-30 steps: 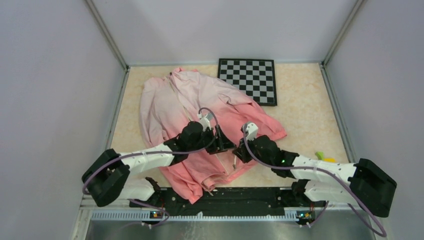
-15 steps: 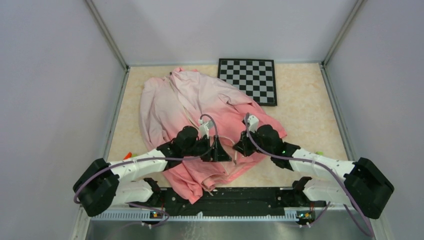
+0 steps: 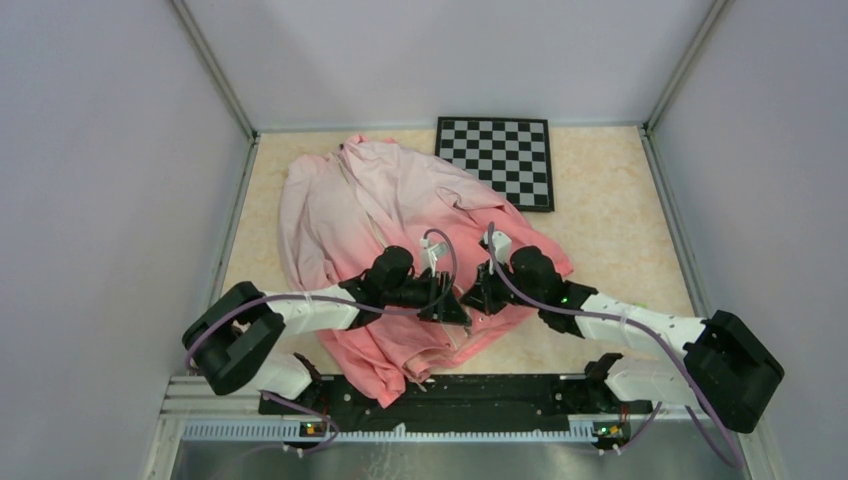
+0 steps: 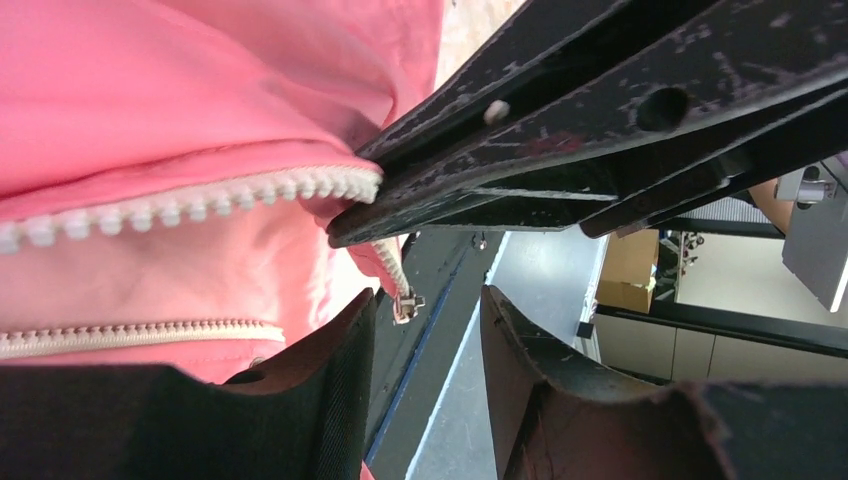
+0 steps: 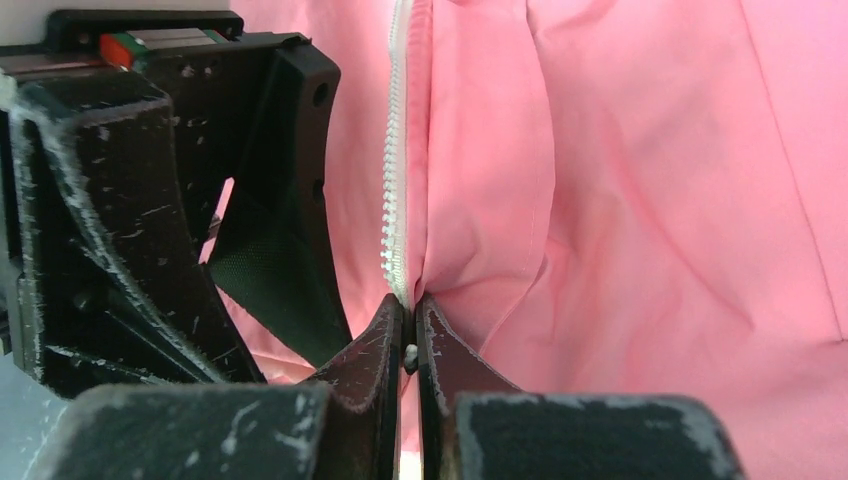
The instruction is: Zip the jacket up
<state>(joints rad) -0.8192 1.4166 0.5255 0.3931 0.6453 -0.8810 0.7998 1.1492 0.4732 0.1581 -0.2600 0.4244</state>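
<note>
The jacket (image 3: pixel 400 215) lies spread on the table, pale pink at the far collar and coral at the near hem, with its white zipper (image 5: pixel 396 170) unjoined. My right gripper (image 3: pixel 480 292) is shut on the zipper edge near the hem; in the right wrist view (image 5: pixel 410 325) the teeth run straight into the pinched fingertips. My left gripper (image 3: pixel 450 305) is open right beside it. In the left wrist view (image 4: pixel 430 315) a zipper end with a small metal piece (image 4: pixel 405 304) hangs between the fingers, close to the left finger (image 4: pixel 345 350), not gripped.
A black-and-white checkerboard (image 3: pixel 497 160) lies at the back right, touching the jacket. Grey walls close three sides. The black base rail (image 3: pixel 440 395) runs along the near edge under the hem. The two grippers are nearly touching.
The left gripper has shifted nearer to me. The right gripper has moved slightly away from me with the zipper edge in it.
</note>
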